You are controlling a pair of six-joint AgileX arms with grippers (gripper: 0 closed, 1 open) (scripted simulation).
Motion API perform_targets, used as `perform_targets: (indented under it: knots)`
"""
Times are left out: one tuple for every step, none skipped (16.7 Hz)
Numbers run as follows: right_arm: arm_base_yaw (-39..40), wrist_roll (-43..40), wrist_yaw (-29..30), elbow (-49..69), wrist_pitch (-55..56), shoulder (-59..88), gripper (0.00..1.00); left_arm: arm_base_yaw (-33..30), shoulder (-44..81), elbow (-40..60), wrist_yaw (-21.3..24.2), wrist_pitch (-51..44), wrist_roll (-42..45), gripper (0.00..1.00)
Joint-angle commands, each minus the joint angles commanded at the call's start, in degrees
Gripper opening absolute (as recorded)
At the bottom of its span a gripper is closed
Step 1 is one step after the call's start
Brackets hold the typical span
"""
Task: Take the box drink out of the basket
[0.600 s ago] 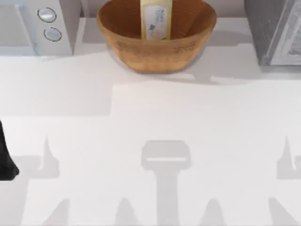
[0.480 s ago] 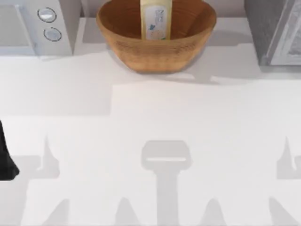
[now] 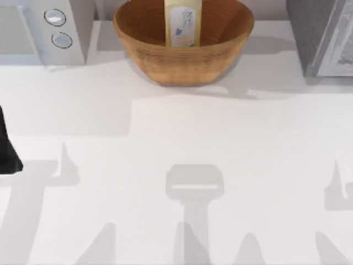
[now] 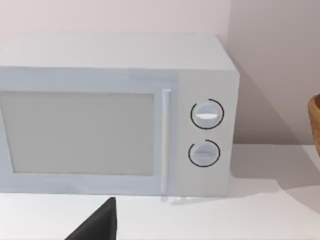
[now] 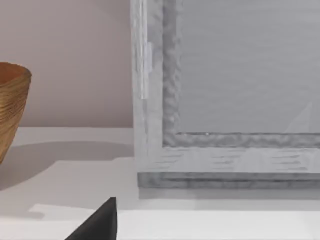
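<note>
The box drink (image 3: 183,25), a pale yellow carton with a white label, stands upright inside the basket (image 3: 182,61) at the back middle of the table. The basket is round, woven and tan-brown, and its rim edge also appears in the left wrist view (image 4: 315,120) and the right wrist view (image 5: 10,110). My left gripper (image 3: 8,149) is a dark shape at the table's left edge, far from the basket. A black part of my right gripper (image 5: 100,225) hangs low over the table, facing the grey unit.
A white microwave (image 3: 44,33) (image 4: 115,115) with two dials stands at the back left, next to the basket. A tall grey unit (image 3: 322,38) (image 5: 225,90) stands at the back right. The white table (image 3: 182,138) stretches open in front of the basket.
The left arm's dark shape has moved farther from the table's front edge, and its shadow has shifted to the right. The carton and basket have not moved.
</note>
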Motion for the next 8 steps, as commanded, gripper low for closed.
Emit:
perform_targets:
  knots:
    - [0.0,0.0,0.0,0.0,0.0,0.0,1.00,-1.4,4.7,2.9,-1.3,1.9,0.0,1.00]
    - [0.0,0.0,0.0,0.0,0.0,0.0,1.00,-2.8,9.7,6.1,-2.6,4.0,0.0,1.00]
    - [0.0,0.0,0.0,0.0,0.0,0.0,1.00,-4.3,14.9,9.5,-4.0,6.3,0.0,1.00]
    - [0.0,0.0,0.0,0.0,0.0,0.0,1.00,-5.9,20.4,13.0,-5.5,8.6,0.1,1.00]
    - [0.0,0.0,0.0,0.0,0.0,0.0,1.00,-7.6,26.1,16.7,-7.1,11.1,0.2,1.00]
    - [0.0,0.0,0.0,0.0,0.0,0.0,1.00,-9.3,32.0,20.5,-8.6,13.6,0.2,1.00]
    - [0.0,0.0,0.0,0.0,0.0,0.0,1.00,-11.0,38.0,24.3,-10.2,16.2,0.3,1.00]
    - [0.0,0.0,0.0,0.0,0.0,0.0,1.00,-12.7,44.1,28.2,-11.8,18.8,0.4,1.00]
